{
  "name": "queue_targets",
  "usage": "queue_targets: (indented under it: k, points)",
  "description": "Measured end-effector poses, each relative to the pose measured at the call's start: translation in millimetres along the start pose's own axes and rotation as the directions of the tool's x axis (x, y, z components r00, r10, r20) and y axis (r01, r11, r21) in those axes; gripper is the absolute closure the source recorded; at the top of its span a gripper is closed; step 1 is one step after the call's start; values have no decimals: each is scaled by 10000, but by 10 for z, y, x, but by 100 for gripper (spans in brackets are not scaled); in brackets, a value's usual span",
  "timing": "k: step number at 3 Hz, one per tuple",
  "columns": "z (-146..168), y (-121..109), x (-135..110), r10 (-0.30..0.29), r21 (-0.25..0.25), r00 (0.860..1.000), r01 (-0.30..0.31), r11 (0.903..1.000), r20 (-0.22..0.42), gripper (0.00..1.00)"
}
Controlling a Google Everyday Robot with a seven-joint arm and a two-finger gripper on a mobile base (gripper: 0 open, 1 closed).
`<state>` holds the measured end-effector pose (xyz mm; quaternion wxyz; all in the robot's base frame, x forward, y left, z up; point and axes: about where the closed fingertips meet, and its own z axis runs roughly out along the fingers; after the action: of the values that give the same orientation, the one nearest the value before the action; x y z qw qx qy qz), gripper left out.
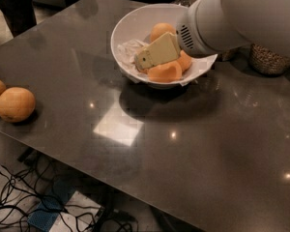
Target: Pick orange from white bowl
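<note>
Dark glossy worktop fills most of the view. The white arm comes in from the far right and slopes down to the left over the bowl, which sits at the far centre.

The tool is above the bowl, over the fruit, its long axis running right to left w/ the tip toward the bowl's left wall. Whether it's released or clenched I cannot tell (only its flat beige top side shows).

Four oranges show in the bowl, one almost hidden under the tool's tip. The near orange lies below the tool's near edge, partly under it, approx. mid-length, and looks like the one being gone for. The far orange sits on the tool's far side. A third is tucked to the right by the wrist. Crumpled paper lines the bowl's left side.

So the relation that counts is that the target is near-side of and below the tool, not ahead of its tip. My guess is any closing has to happen across that near-far line, then lift straight up clear of the rim.

Two loose oranges rest at the worktop's left edge, well apart from the bowl.
</note>
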<state>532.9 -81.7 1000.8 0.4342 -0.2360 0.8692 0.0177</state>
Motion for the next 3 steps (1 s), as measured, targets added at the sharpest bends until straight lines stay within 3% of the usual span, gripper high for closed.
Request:
queue_targets:
  k: [1,3]
  points:
    - [208,17,-17,343,190,9994,-341,9992,-89,0]
    - [668,5,19,452,-326,9990,-452,9984,-11,6]
